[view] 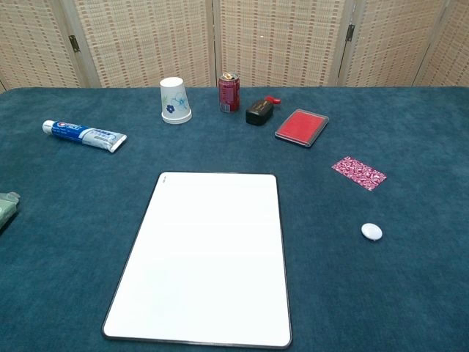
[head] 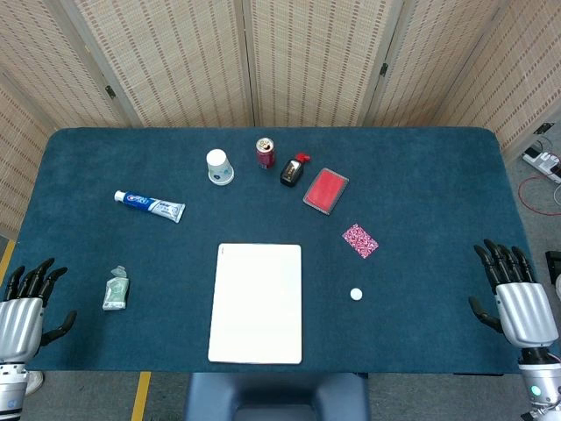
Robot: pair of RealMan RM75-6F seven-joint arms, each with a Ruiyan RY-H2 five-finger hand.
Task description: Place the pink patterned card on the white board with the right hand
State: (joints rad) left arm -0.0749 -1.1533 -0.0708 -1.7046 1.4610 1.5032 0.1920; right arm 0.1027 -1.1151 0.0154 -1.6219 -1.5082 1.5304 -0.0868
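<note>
Nearest the camera, left hand (head: 24, 307) hovers above the table near its left edge, fingers apart, holding nothing. Right of it lie a crumpled greenish packet (head: 116, 289), then the white rectangular board (head: 256, 303). Pink patterned card (head: 360, 240) lies flat on the blue cloth, well left of and beyond the right hand (head: 513, 294), which is released and empty.

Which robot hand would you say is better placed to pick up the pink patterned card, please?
Right. The pink patterned card lies right of the white board, nearer the open right robot hand; the left robot hand would cross the board.
</note>
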